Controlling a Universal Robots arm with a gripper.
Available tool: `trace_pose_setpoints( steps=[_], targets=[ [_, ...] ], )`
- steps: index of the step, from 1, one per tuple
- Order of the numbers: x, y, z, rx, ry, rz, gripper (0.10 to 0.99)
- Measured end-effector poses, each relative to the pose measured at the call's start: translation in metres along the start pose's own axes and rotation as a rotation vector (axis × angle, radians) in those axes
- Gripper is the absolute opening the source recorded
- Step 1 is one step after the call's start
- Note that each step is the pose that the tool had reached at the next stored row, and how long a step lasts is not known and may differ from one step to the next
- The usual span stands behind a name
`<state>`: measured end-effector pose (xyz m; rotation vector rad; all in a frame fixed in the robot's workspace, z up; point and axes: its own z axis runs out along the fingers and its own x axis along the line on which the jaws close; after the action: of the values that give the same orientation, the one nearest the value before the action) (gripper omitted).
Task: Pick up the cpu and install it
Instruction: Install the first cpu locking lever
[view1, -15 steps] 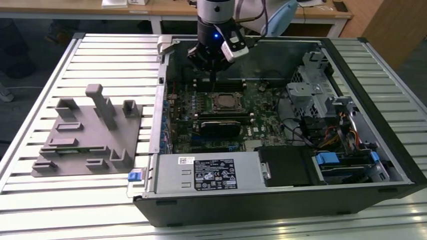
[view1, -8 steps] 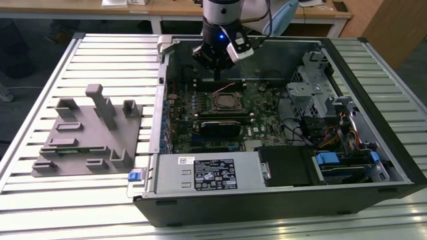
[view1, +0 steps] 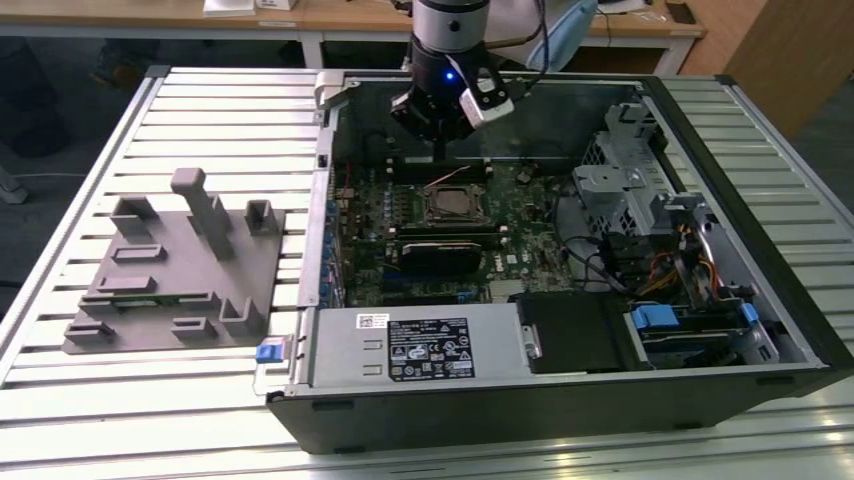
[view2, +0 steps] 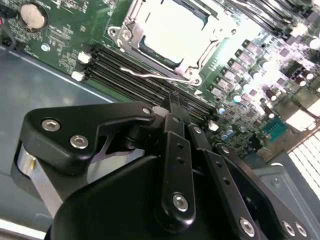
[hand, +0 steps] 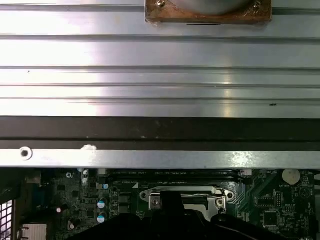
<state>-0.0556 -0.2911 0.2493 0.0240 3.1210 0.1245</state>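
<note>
Ribbed aluminium slats form the table (view1: 160, 400), which carries an open computer case (view1: 561, 400) and, at its 9 o'clock side in the exterior view, a grey fixture block (view1: 174, 270) with upright posts. Inside the case lies a green motherboard (view1: 534, 215) with a metal-framed socket (view1: 455, 205) near its middle. The cpu (view2: 172, 27) sits in that socket, its pale top glaring bright in the second wrist view, the frame around it. The gripper (view1: 441, 150) hangs above the board at the socket's 12 o'clock in the exterior view; its black jaws are clenched together, grasping nothing.
</note>
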Motion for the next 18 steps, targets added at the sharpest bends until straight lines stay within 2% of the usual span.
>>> trace_pose_setpoints(
  steps=[2, 5, 12, 15, 18],
  targets=[
    [-0.0018, -0.0001, 0.0018, 0.005, 0.0, 0.0, 0.106],
    [-0.0037, -0.0002, 0.0041, 0.018, -0.0003, 0.0, 0.106],
    [-0.0123, -0.0006, 0.0099, 0.016, 0.0, -0.003, 0.106],
    [-0.0137, -0.0007, 0.0119, 0.016, 0.0019, -0.03, 0.106],
    [-0.0161, -0.0003, 0.0132, 0.016, 0.0022, -0.033, 0.106]
  ],
)
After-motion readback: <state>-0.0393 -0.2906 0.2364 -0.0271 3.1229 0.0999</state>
